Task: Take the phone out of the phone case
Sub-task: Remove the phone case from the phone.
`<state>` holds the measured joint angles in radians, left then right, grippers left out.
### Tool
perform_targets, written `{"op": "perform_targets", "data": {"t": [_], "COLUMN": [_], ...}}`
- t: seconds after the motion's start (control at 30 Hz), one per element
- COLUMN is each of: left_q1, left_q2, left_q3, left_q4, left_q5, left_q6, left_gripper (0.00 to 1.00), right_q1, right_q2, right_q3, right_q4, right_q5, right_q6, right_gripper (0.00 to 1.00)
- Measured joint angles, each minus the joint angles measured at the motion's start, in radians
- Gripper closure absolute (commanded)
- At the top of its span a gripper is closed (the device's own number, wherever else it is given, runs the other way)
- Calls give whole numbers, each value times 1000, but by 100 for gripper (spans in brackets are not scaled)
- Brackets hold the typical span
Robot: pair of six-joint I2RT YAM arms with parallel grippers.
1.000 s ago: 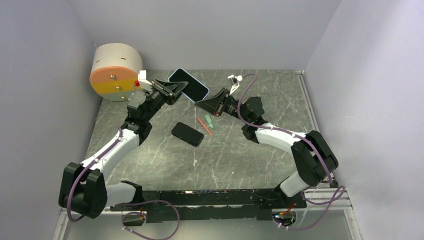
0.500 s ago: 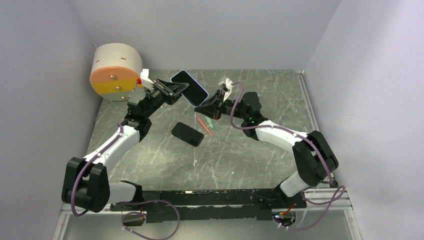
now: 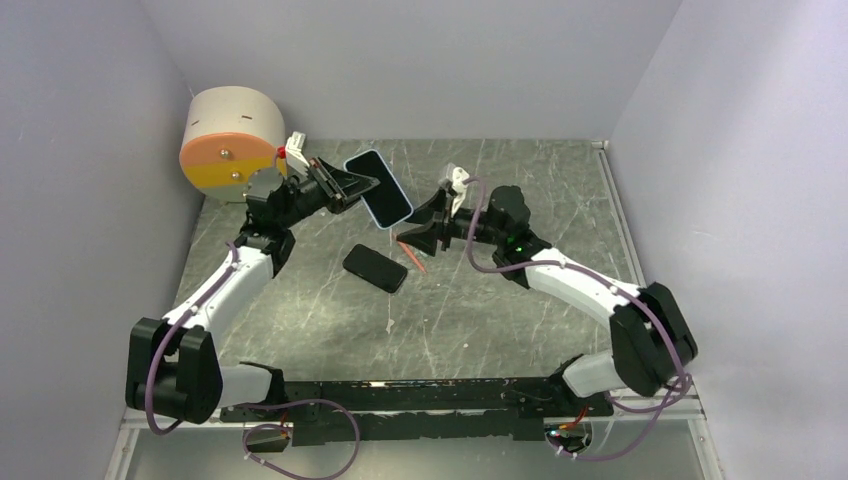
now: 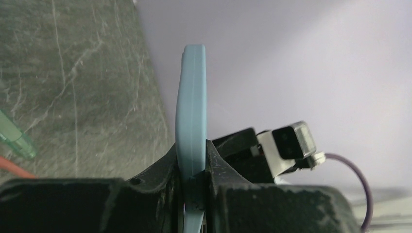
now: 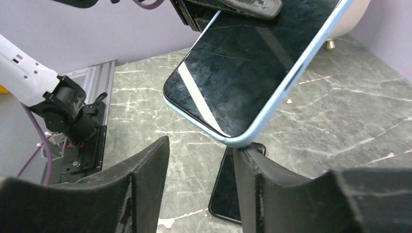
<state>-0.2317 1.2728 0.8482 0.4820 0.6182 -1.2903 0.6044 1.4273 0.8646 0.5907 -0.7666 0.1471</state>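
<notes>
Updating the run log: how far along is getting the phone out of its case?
Done: the cased phone is lifted off the table, left gripper shut on its edge. In hand: right gripper open by its corner, gripping nothing. Left: the removal itself; the phone still sits inside the blue case. Another dark phone lies on the table.

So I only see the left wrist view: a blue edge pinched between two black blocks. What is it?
Observer: A phone in a light blue case, screen dark, which the left pincer holds up in the air.
Operator: What is the other arm doing?
Observer: The right pincer stands open right beside the case's lower corner; whether they touch I cannot tell.
Operator: Anything underneath?
Observer: A second dark phone lies flat on the table.
</notes>
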Motion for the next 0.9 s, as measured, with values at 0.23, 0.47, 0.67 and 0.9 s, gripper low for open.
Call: {"op": "perform_targets", "data": {"t": [0.23,0.47,0.67,0.9], "left_q1": [37,44,44,44], "left_q2": [0,0,0,-1], "left_q3": [77,133,146,161], "left_q4": [-126,-220,-264,-270], "left_q5": [203,354,412,446], "left_q6": [172,317,381,406], "left_gripper": [98,97,97,97], "right_q1": [-8,-8,-8,-8], "right_q2": [-107,-97,-64,-44], "right_q3": [-25,-11,31,64], "right_q4": [-56,-119,-135,-142], "right_q5": [-12,-82,-164,-235], "right_q6": [3,22,56,77], "right_gripper": [43,47,50,58]}}
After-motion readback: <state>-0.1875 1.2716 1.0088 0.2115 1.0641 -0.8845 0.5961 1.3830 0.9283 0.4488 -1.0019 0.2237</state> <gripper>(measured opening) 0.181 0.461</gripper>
